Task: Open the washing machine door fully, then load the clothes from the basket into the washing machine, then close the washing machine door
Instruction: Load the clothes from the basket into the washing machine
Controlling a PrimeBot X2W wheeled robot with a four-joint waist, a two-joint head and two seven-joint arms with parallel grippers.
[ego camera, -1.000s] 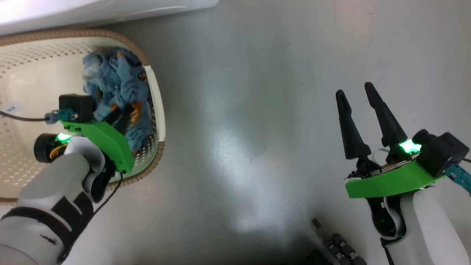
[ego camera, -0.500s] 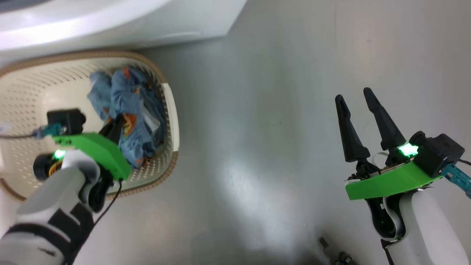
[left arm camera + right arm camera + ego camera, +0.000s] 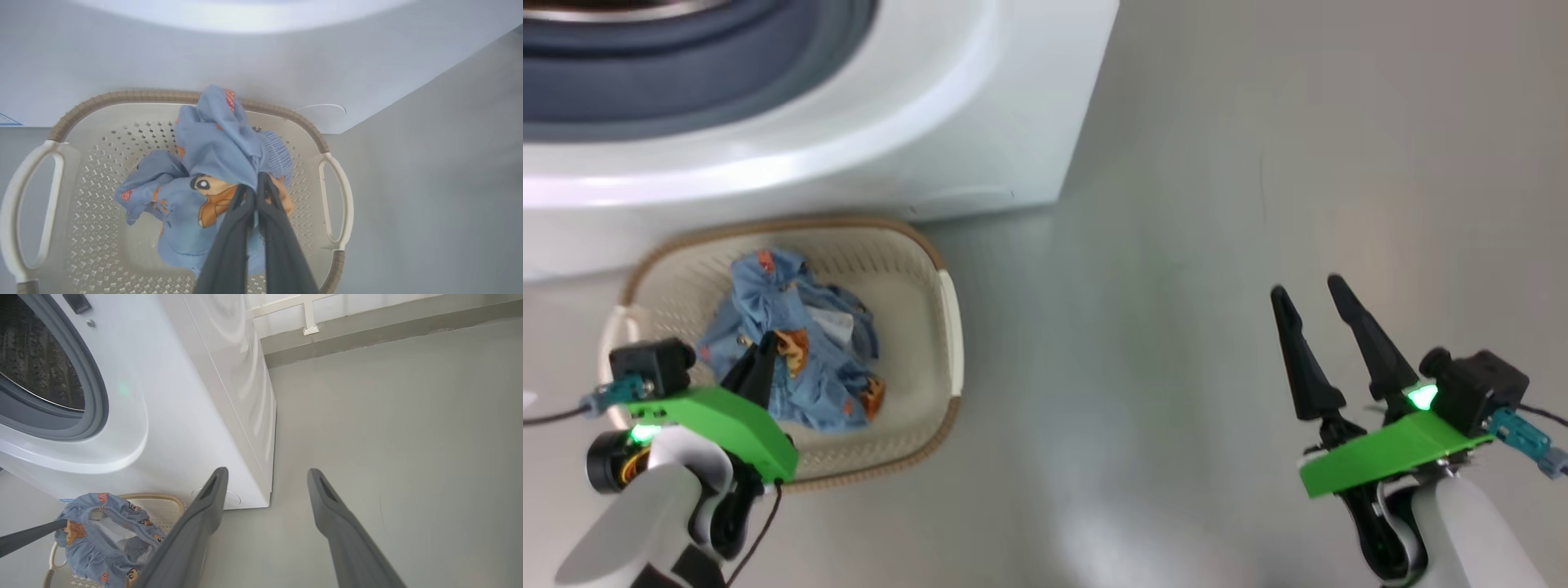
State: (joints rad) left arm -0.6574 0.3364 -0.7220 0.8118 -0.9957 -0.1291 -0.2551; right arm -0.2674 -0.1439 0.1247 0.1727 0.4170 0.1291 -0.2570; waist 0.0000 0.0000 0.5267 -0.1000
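floor (image 3: 1217, 204): grey, glossy | on it: white washing machine (image 3: 890, 122) — cream basket (image 3: 951, 343) just in front

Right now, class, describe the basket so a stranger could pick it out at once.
Find the big white washing machine. On the floor in front of it sits the basket: cream, perforated, with a brown woven-look rim, holding blue clothes.

A: What is the basket (image 3: 81, 196) made of?
B: Matt cream plastic, perforated, with a brown woven-look rim. The clothes (image 3: 216, 139) are soft blue cloth, creased.
A: And the washing machine (image 3: 890, 106)?
B: Glossy white panels, a matt grey rubber gasket (image 3: 96, 396), a perforated steel drum (image 3: 36, 363). The floor (image 3: 1176, 327) is smooth, with a dull sheen.
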